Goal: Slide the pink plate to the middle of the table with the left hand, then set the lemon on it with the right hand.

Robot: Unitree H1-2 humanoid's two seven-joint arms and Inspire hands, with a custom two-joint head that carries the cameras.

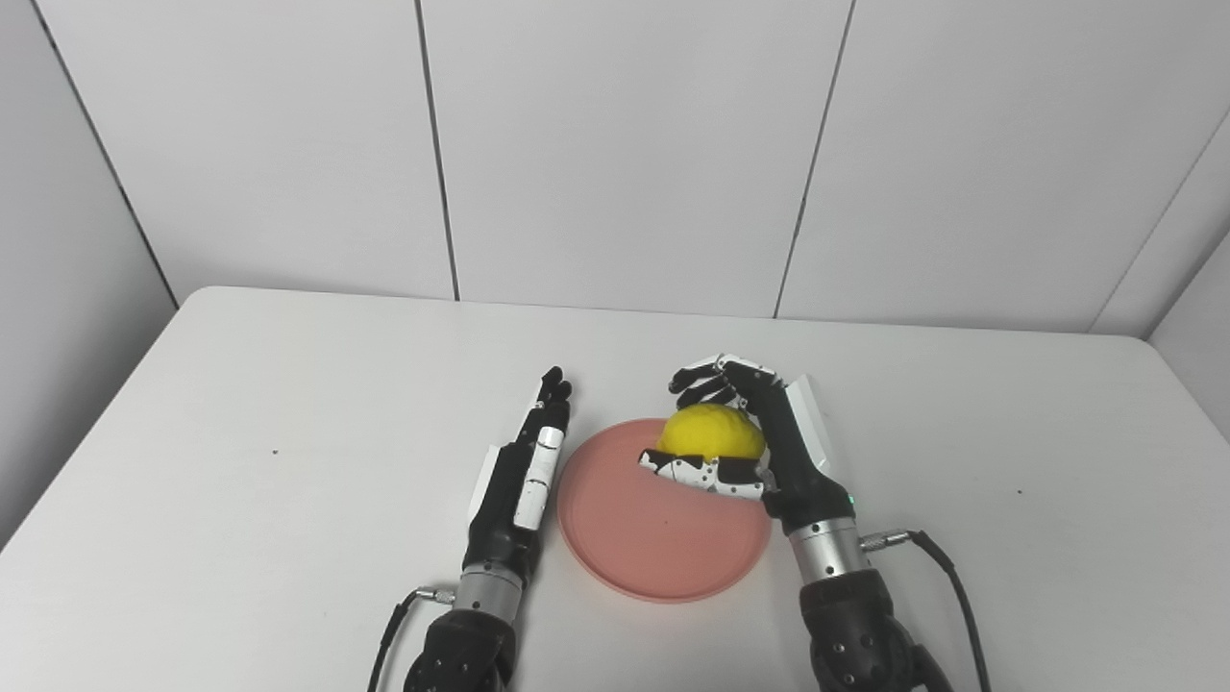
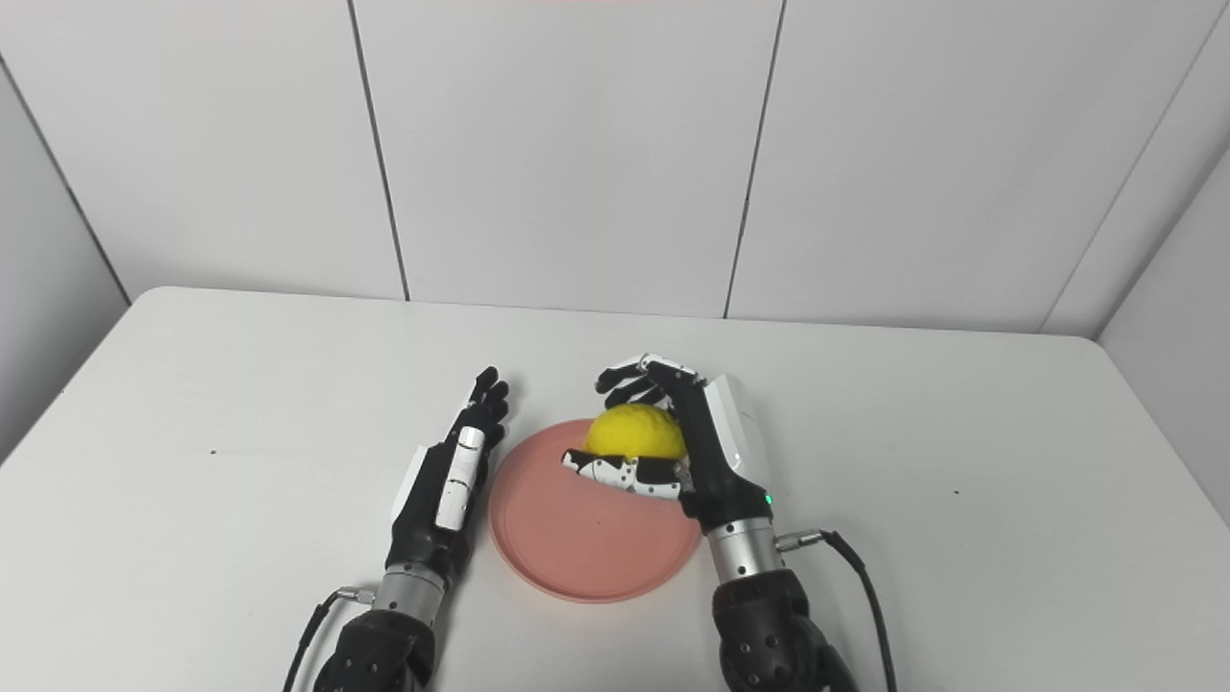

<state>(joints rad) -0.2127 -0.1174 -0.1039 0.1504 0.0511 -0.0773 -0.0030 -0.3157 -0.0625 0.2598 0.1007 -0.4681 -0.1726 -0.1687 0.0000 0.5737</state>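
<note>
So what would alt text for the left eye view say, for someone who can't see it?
The right hand holds a lemon over the far edge of a pink plate on a white table. The left hand lies open beside the plate's left rim, fingers straight.

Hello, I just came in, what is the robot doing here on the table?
The robot's right hand holds a yellow lemon over the far part of a round pink plate; whether the lemon already touches the plate is unclear. The plate lies on the white table, near the robot and between the two hands. The left hand is beside the plate's left edge with fingers straight, holding nothing.
</note>
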